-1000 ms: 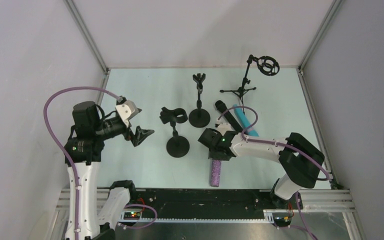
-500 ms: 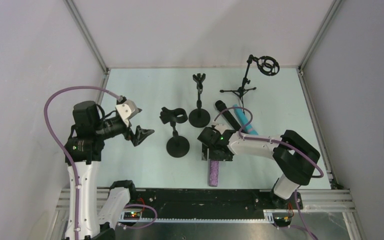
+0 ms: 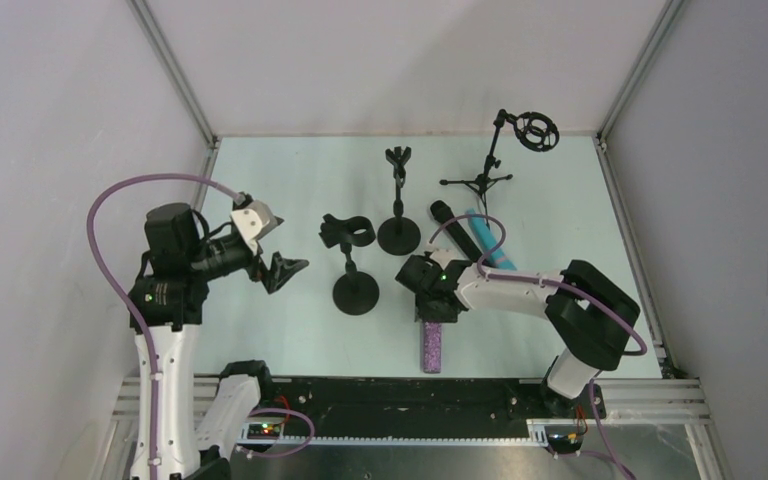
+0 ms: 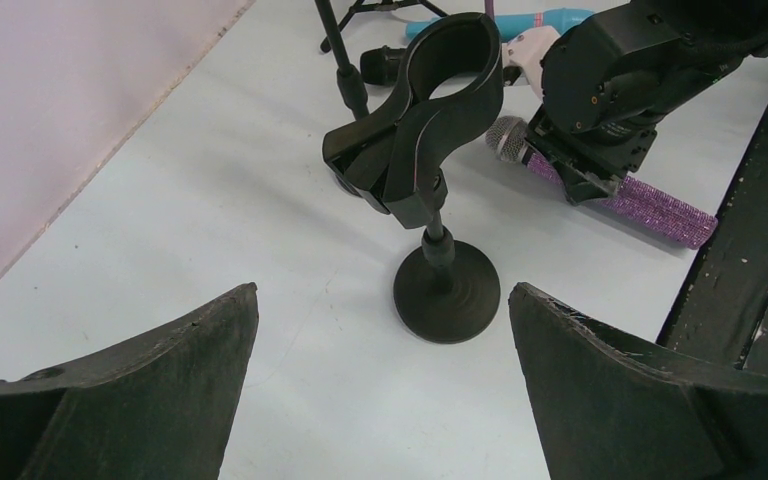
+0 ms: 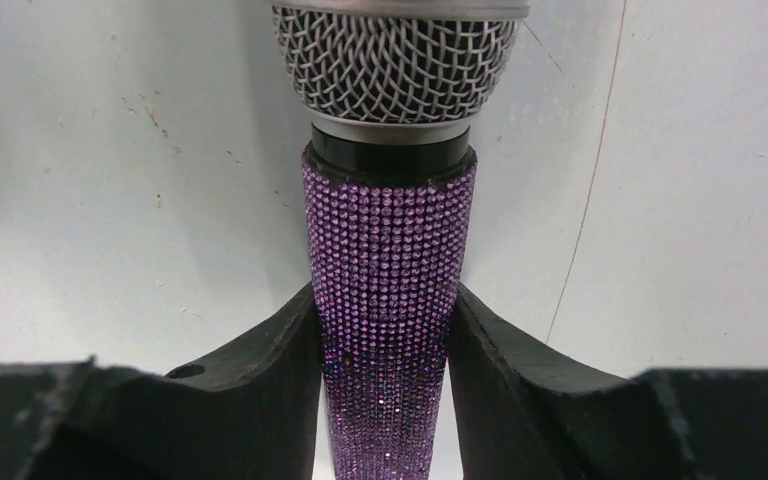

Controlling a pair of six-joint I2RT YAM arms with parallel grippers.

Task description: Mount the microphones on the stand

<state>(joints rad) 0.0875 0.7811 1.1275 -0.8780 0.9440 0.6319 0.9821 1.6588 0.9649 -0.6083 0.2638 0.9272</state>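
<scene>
1. On the counter point(image 3: 290, 180), right of centre, my right pincer point(image 5: 385, 345) is clenched on the purple microphone point(image 5: 388, 260). Both fingers press against the glittery handle, below the silver mesh head.
2. Seen from above, the handle's tail projects from under that pincer toward the near edge. The microphone is not lifted off the counter.
3. My left pincer point(image 4: 382, 390) is released, jaws wide apart, and hangs above the counter to the left of the clip stand point(image 3: 353, 262).
4. The clip stand is upright on a round base, near the purple microphone's mesh head and apart from it.
5. A second round-base stand point(image 3: 398, 205) is upright behind it. A tripod stand point(image 3: 490, 165) with a ring mount is at the far right.
6. The black microphone point(image 3: 448, 218) and the teal microphone point(image 3: 500, 255) lie side by side on the counter, just beyond my right pincer.
</scene>
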